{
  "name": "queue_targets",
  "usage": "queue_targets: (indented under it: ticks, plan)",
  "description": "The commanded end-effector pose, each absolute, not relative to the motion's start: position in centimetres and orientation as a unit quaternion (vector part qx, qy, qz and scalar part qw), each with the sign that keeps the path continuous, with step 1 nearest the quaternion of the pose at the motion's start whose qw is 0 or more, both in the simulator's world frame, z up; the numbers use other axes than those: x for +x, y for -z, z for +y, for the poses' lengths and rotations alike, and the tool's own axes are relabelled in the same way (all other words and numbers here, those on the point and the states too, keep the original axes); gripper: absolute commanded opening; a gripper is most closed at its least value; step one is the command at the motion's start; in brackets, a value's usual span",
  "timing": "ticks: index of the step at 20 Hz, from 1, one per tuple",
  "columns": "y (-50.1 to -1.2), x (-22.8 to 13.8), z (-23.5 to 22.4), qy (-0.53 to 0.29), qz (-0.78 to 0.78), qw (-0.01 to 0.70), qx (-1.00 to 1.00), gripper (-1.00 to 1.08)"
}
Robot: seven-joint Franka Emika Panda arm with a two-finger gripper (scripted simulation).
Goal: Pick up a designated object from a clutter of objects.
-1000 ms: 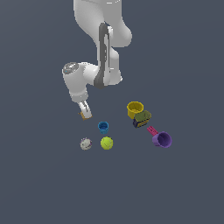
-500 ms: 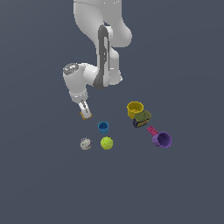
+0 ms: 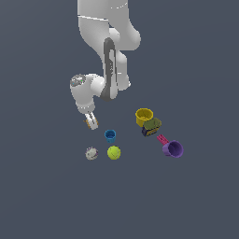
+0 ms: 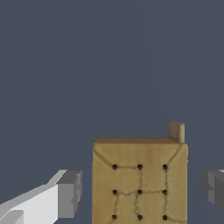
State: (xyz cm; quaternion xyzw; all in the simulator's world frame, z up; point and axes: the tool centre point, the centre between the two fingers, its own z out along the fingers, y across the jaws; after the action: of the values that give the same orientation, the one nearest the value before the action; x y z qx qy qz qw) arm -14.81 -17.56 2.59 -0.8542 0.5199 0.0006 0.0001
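The tan cracker-like block (image 4: 140,181) fills the lower middle of the wrist view, flat face toward the camera, with dark dots and crack lines. My gripper (image 4: 142,192) straddles it, and a narrow gap shows between the block and each grey fingertip (image 4: 70,194). In the exterior view my gripper (image 3: 91,122) points down at the exterior view's left of the clutter, with a bit of the tan block (image 3: 90,123) showing between the fingers. Whether the block rests on the floor cannot be told.
A blue cup (image 3: 110,135) stands just right of the gripper in the exterior view. A grey ball (image 3: 91,153) and a yellow-green ball (image 3: 114,152) lie below it. A yellow cup (image 3: 144,116), an olive toy (image 3: 151,126) and a purple cup (image 3: 173,149) with a pink object beside it are farther right.
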Motion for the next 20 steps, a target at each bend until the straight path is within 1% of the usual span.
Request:
queue_targets:
  ticks: [1,7,8,20]
  plan:
    - [-1.78,-14.81,-17.55,0.000,0.520,0.000,-0.854,1.00]
    - [-1.08,-14.77,-17.60,0.000,0.520,0.000,-0.854,1.00]
    - [-1.08,-14.77,-17.60,0.000,0.520,0.000,-0.854,-1.00]
    - [-1.24,-14.68,-17.54,0.000,0.520,0.001,-0.854,-1.00]
